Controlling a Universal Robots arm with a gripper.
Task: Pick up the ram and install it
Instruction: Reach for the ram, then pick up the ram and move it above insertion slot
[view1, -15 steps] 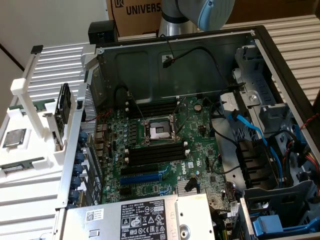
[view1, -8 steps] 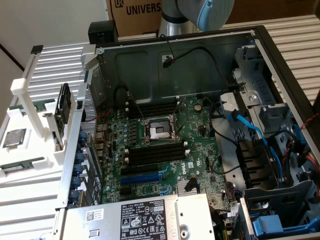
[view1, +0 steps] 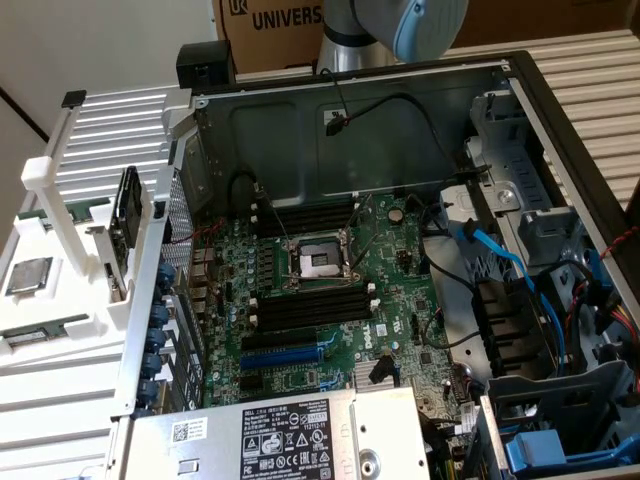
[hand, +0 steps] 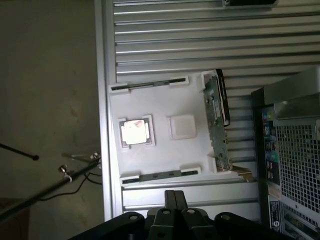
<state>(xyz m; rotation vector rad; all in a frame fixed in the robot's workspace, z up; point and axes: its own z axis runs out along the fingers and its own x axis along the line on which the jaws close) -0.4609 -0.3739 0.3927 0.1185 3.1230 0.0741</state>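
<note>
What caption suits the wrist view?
Gripper, jaws shut, facing the white tray holding ram, a processor and a card.

Ribbed metal table (hand: 200, 40), white parts tray (hand: 165, 100) flat on it — open computer case (view1: 300, 130) beside

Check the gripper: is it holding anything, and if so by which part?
Nothing is held. The gripper is shut with nothing in it, above the white tray. The nearest ram stick sits in that tray, untouched.
</note>
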